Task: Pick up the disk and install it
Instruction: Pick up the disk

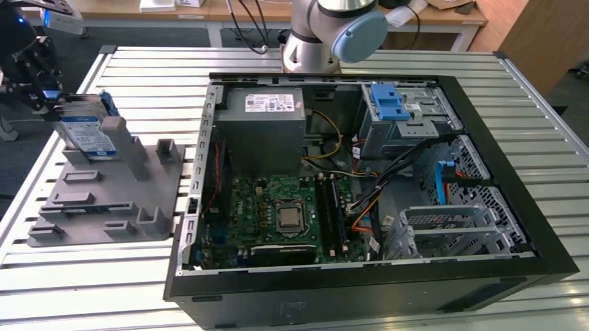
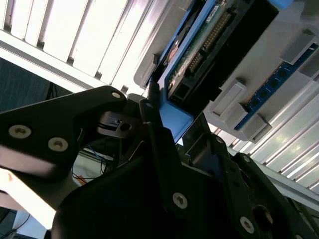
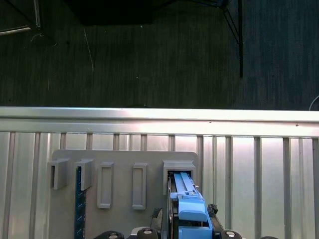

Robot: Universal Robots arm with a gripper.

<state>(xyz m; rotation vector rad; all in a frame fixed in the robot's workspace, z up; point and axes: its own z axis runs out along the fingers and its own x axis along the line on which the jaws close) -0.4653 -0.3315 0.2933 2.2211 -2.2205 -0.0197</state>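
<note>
The disk [image 1: 87, 134] stands on edge in a slot of the grey holder [image 1: 110, 200] at the exterior view's left, its white-and-blue label facing out and its blue carrier frame along the edge. My black gripper [image 1: 48, 100] is right at the disk's upper far end. In the first wrist view the blue carrier of the disk [image 3: 189, 206] runs from the holder's slot toward the gripper [image 3: 184, 221]. The second wrist view shows the disk's green circuit board [image 2: 199, 45], with the blue frame corner sitting inside the gripper [image 2: 182, 127].
An open black computer case [image 1: 515, 227] fills the middle of the slatted metal table [image 1: 92, 289]. Inside it are a grey power supply [image 1: 262, 131], a green motherboard [image 1: 276, 214] and a blue drive bay bracket [image 1: 391, 103]. The arm's base [image 1: 322, 34] stands behind the case.
</note>
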